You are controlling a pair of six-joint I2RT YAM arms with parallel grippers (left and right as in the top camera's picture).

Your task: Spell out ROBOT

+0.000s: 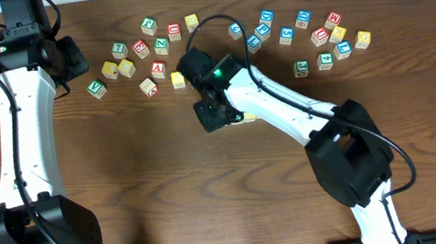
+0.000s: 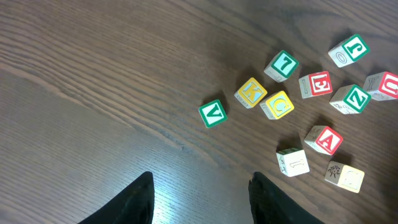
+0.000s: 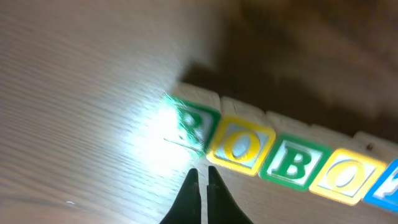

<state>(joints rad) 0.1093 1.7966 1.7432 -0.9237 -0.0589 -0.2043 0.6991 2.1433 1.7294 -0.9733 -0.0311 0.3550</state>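
Dark brown wood-grain worktop (image 1: 119, 154) fills every view you have. Look to the right wrist view for the row of wooden letter blocks (image 3: 273, 158). Its long axis runs from mid-frame to the right edge, sloping gently downward as it goes, and the letters face the camera with their feet toward the bottom of the frame. You can read a green-framed R block (image 3: 194, 121), a yellow-framed O block (image 3: 239, 148), a green-framed B block (image 3: 292, 165) and a second yellow O block (image 3: 342, 177), each touching the next. A blue-edged block (image 3: 390, 183) ends the line, but the frame cuts it off and you cannot read its letter. Glare washes out much of the R, and the whole view is blurred. The right jaws are pressed together with nothing between them, their tips just in front of the seam between R and O. From overhead the white right arm (image 1: 286, 112) covers the row near the worktop's middle, so you cannot make it out there. The left jaws stand partly open and empty over bare wood, with only their dark tips showing. Loose lettered blocks (image 1: 162, 45) lie scattered along the far edge, among them a green V block (image 2: 212, 113)
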